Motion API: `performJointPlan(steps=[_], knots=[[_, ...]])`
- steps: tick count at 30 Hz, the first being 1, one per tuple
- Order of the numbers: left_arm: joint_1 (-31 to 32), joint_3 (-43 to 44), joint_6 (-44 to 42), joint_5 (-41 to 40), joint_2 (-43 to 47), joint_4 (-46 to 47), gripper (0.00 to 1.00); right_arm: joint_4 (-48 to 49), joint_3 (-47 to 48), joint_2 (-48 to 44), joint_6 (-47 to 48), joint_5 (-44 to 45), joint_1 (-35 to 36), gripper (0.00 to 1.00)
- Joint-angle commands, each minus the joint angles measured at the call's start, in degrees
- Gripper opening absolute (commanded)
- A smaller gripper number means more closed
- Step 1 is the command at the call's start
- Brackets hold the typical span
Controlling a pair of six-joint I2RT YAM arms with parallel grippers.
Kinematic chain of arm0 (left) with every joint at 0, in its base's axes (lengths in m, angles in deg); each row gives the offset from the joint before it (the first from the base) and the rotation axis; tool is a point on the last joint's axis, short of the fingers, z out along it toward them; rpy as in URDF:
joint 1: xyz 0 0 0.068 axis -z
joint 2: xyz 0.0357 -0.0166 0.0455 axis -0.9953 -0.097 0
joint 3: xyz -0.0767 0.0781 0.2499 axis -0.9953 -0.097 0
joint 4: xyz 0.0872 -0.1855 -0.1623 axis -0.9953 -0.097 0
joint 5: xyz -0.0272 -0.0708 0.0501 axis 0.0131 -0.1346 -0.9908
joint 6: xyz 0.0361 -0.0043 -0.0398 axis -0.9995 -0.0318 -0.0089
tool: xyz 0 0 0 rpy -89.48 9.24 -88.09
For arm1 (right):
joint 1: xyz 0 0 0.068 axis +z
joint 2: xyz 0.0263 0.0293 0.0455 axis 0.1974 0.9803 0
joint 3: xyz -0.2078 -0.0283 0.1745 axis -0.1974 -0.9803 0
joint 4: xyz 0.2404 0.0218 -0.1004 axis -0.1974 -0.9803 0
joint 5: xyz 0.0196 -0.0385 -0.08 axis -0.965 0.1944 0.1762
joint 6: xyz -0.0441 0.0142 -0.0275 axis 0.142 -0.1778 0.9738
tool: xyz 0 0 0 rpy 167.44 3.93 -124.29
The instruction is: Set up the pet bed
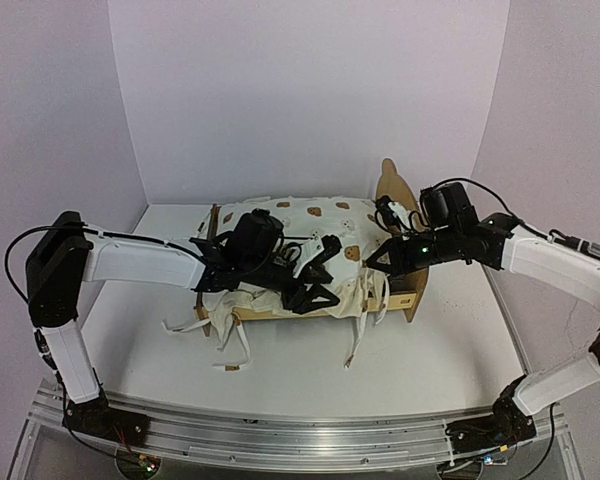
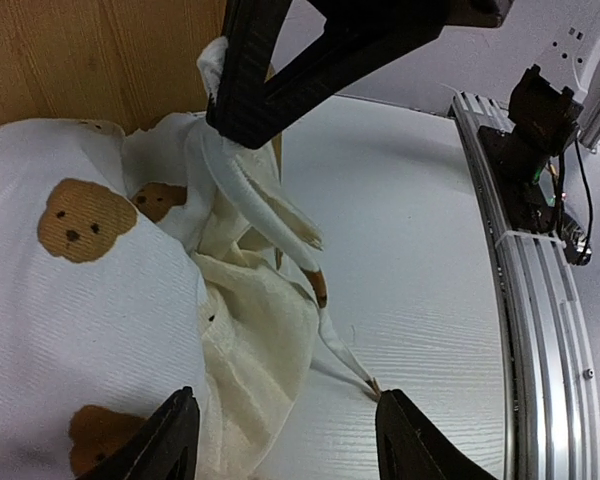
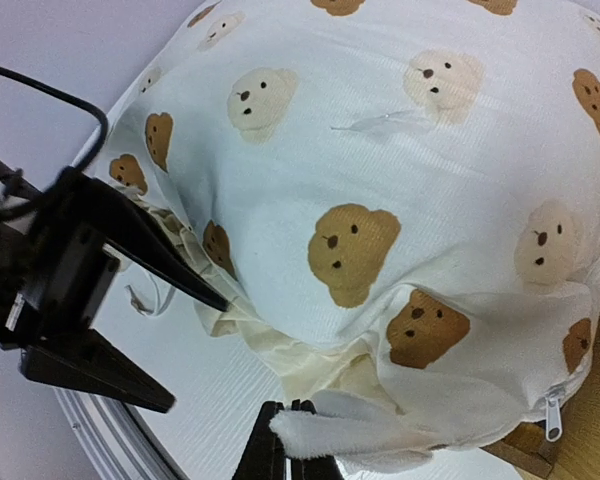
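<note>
Both grippers meet at one corner: my right gripper [image 3: 288, 420] pinches the white fabric tie [image 3: 340, 430] of the cream bear-print cushion [image 3: 380, 150] on the light plywood pet bed [image 1: 392, 185], while my left gripper [image 2: 285, 400] hangs spread, probably to take it.

White links [image 1: 140, 262], black fingers [image 2: 165, 440], possibly green light [image 1: 421, 243]

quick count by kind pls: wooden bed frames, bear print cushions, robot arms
light plywood pet bed frame with ear-shaped headboard: 1
white bear-print fabric cushion with cream tie strings: 1
black-and-white robot arms: 2, the left arm and the right arm
total: 4
</note>
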Motion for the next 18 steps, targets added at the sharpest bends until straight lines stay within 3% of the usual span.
performJointPlan(steps=[1,5,11,15,18], knots=[[0.0,3.6,10.8,3.7,-4.6,7.6,0.61,-1.1,3.6,0.9,-3.4,-4.9,0.0,0.0],[0.7,6.9,12.4,4.2,-9.0,10.0,0.6,-1.1,2.8,0.5,-3.8,-7.9,0.0,0.0],[1.4,12.3,12.3,6.1,-13.3,12.6,0.48,-1.2,1.0,-1.1,-4.5,-6.7,0.0,0.0],[1.7,12.6,9.9,8.4,-13.4,14.3,0.45,-1.2,0.9,-1.6,-5.3,-5.3,0.1,0.0],[1.7,13.3,10.0,9.1,-14.6,13.8,0.36,-1.2,0.9,-1.8,-5.2,-4.9,0.0,0.0]])
